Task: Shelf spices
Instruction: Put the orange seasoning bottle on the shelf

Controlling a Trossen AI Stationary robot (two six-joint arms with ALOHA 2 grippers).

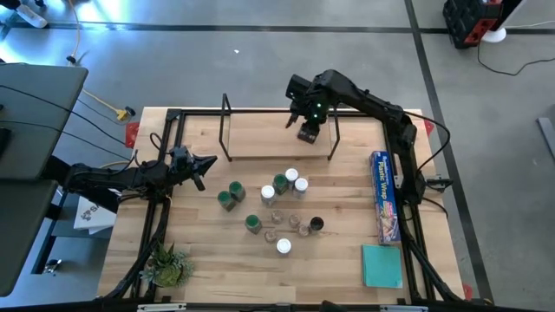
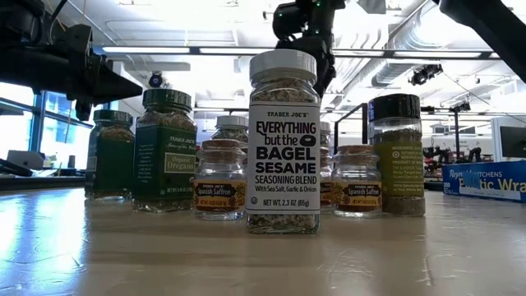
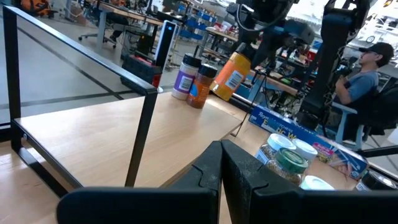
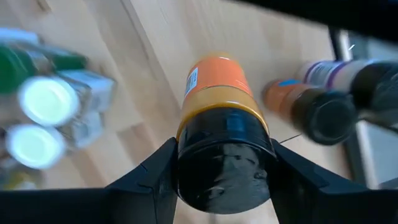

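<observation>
Between the right gripper (image 4: 224,180) jaws, clamped at its black lid, an orange-labelled spice jar (image 4: 217,93) hangs tilted over the shelf (image 1: 277,146); left gripper (image 1: 204,166) jaws closed, empty.

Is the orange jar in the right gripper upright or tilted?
Tilted: the orange jar leans in the right gripper, above the shelf.

Two jars (image 3: 191,79) are set on the shelf (image 1: 279,146), with the remaining spices (image 1: 276,201) clustered before it.

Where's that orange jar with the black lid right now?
The orange jar is tilted in the right gripper, over the shelf's right end, beside two jars already there.
</observation>
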